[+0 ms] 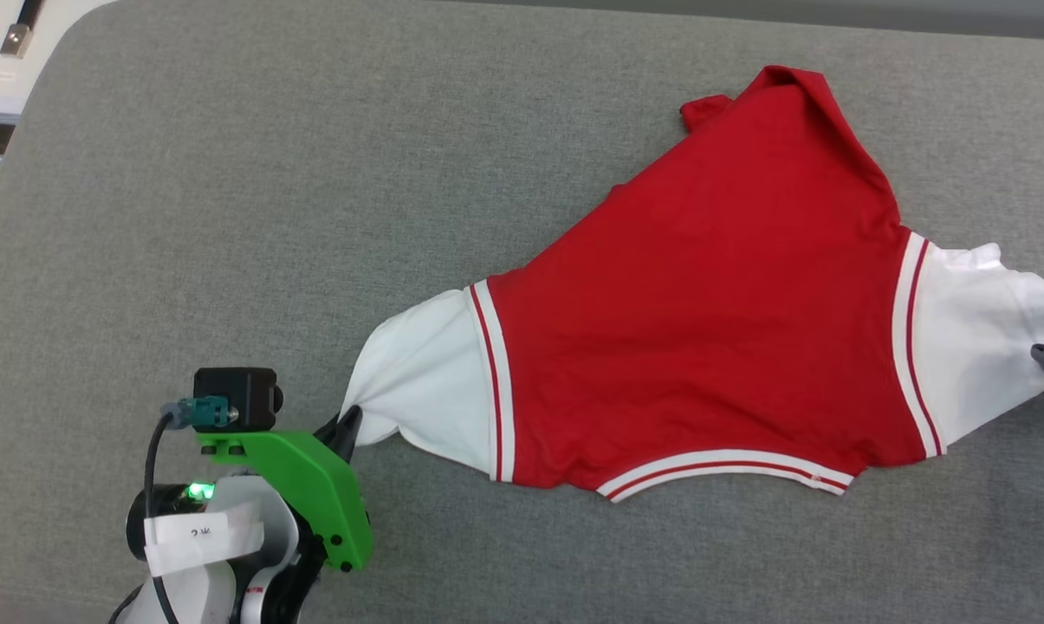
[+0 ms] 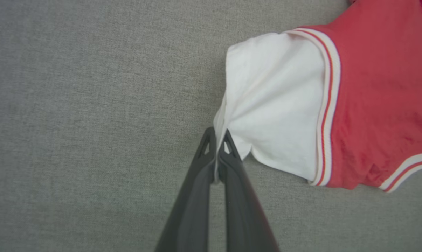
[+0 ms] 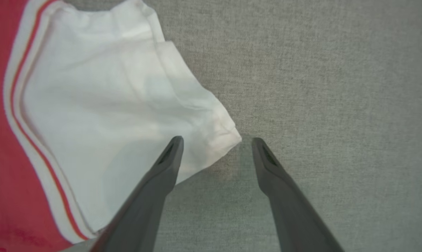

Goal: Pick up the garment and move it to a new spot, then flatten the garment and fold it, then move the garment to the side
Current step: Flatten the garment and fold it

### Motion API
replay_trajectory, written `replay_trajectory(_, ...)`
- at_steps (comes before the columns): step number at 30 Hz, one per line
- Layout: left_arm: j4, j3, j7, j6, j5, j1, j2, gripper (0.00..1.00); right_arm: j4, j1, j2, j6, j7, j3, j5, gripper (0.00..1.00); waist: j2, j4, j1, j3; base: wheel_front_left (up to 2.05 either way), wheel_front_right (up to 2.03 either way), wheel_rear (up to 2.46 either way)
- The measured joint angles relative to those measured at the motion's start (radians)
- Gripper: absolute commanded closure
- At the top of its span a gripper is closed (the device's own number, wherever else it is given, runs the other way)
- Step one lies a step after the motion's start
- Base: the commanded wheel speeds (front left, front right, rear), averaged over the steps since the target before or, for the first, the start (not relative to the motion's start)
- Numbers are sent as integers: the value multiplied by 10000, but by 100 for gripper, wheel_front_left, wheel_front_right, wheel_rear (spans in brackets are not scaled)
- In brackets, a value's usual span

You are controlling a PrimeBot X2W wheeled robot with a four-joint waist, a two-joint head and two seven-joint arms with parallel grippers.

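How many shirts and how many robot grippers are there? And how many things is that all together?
Shirts: 1, the red and white garment.
Grippers: 2, the left gripper with fingers shut on the garment, and the right gripper with fingers open.
Total: 3.

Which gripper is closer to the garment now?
Left. The left gripper is shut on the garment at one sleeve; the right gripper stands open around the other sleeve's corner.
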Motion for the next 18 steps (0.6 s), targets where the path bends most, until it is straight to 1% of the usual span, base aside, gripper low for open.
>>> replay_trajectory(2,35,-50,-31,-38,-13,-47,-10,100,336,-124,-134,-2,-23,0,-42,0,0,107,0,111,0,0,0)
replay_trajectory(3,138,-130,-90,-100,-59,-141,-54,100,757,-283,-263,0,-100,71,-111,0,0,283,0,264,0,0,0)
replay_trajectory(7,278,-188,-182,-165,-67,-224,-65,100,1057,-363,-399,-2,-104,337,-92,0,-1,449,0,385,0,0,0)
replay_trajectory(10,351,-224,-255,-169,-71,-229,-81,100,1252,-327,-445,-15,31,500,178,0,0,524,0,432,0,0,0)
replay_trajectory(11,370,-228,-267,-169,-73,-234,-82,100,1283,-319,-449,-17,88,552,267,18,0,533,0,436,0,0,0)
replay_trajectory(12,397,-226,-288,-169,-84,-250,-84,100,1300,-315,-472,-17,186,671,376,76,0,539,0,432,0,0,0)
replay_trajectory(13,420,-224,-313,-169,-84,-266,-86,100,1294,-302,-508,-17,247,775,462,100,0,541,0,426,0,0,0)
replay_trajectory(18,564,-213,-430,-167,-84,-378,-86,100,1239,-173,-500,-15,247,1039,867,100,0,500,0,337,0,0,0)
